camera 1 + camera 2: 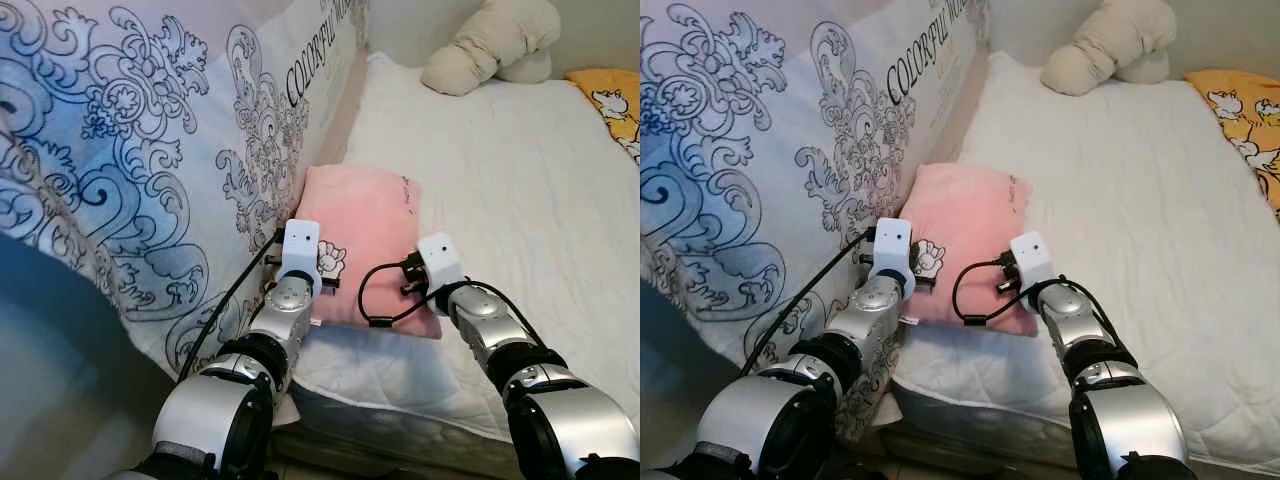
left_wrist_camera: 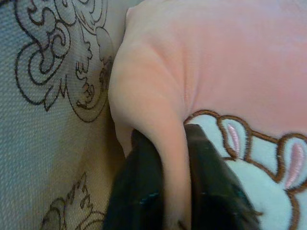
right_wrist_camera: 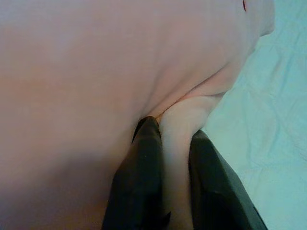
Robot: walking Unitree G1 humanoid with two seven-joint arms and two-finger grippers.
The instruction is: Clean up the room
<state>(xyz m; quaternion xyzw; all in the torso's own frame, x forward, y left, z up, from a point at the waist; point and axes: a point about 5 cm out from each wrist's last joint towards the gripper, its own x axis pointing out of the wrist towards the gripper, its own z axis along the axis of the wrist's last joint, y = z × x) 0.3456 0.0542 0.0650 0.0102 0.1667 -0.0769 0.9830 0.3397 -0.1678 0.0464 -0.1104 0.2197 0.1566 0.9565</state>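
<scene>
A pink pillow (image 1: 365, 215) with a white embroidered animal patch (image 1: 332, 262) lies on the white bed (image 1: 500, 200), against a patterned quilt. My left gripper (image 1: 300, 268) is at the pillow's near left corner. In the left wrist view its black fingers (image 2: 144, 191) are shut on a fold of the pink cloth (image 2: 168, 158). My right gripper (image 1: 425, 272) is at the pillow's near right edge. The right wrist view has its fingers (image 3: 144, 182) pinching another pink fold (image 3: 180, 143).
A large white quilt with blue-black scrollwork (image 1: 150, 150) stands bunched along the bed's left side. A cream plush toy (image 1: 495, 45) lies at the head of the bed, and a yellow printed pillow (image 1: 610, 105) at the far right. Open sheet spreads right of the pillow.
</scene>
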